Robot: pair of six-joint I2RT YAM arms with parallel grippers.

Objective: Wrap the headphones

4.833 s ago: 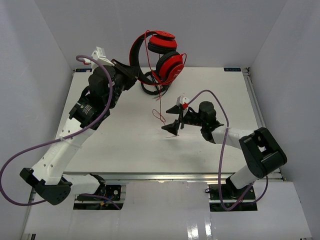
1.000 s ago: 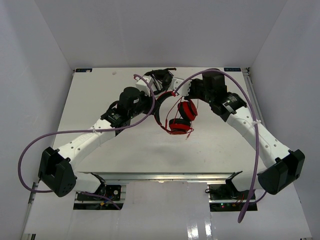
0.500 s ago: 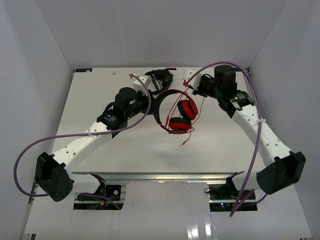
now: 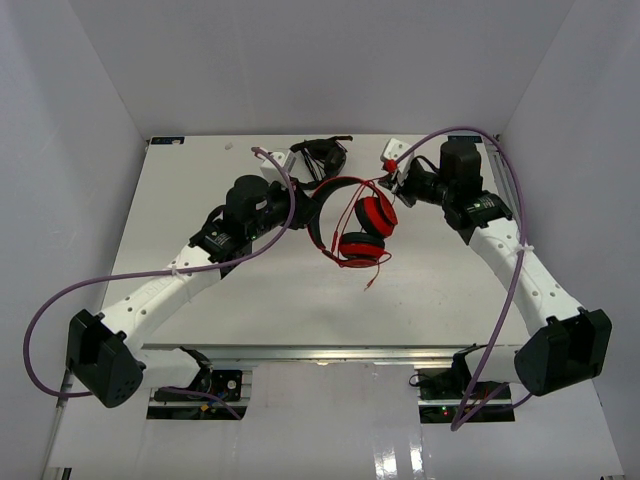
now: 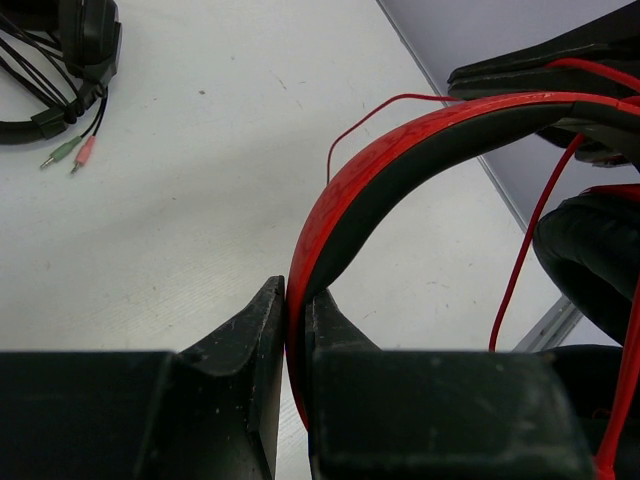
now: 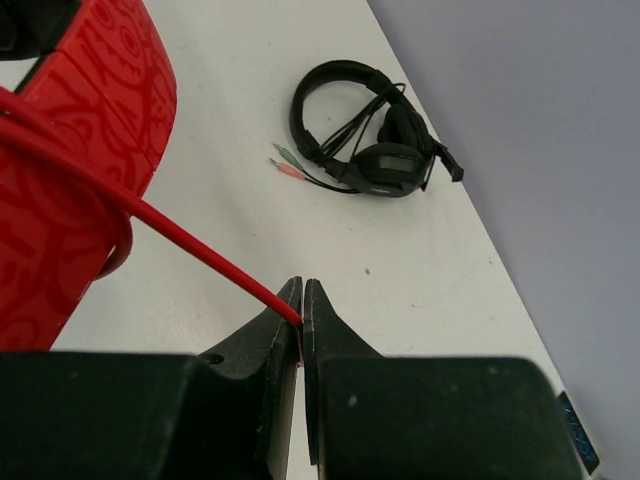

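The red headphones (image 4: 360, 225) hang above the table's far middle, ear cups stacked below the headband (image 5: 420, 140). My left gripper (image 5: 297, 300) is shut on the headband's left end, which is pinched between both fingers; from above it sits at the arc's left side (image 4: 310, 205). My right gripper (image 6: 302, 305) is shut on the thin red cable (image 6: 150, 215), which runs taut back to a red ear cup (image 6: 70, 180). From above, the right gripper (image 4: 390, 172) is just right of the headband's top. The cable's plug end (image 4: 370, 285) hangs low near the table.
Black headphones (image 4: 320, 155) with a black cable and green and pink plugs (image 6: 285, 165) lie at the table's far edge, just behind both grippers. White walls close in the table on three sides. The right table edge (image 4: 505, 190) runs close beside the right arm.
My right gripper has moved right and back, away from the headband, drawing the red cable out taut. The left gripper keeps its hold and has moved well down and a little sideways.
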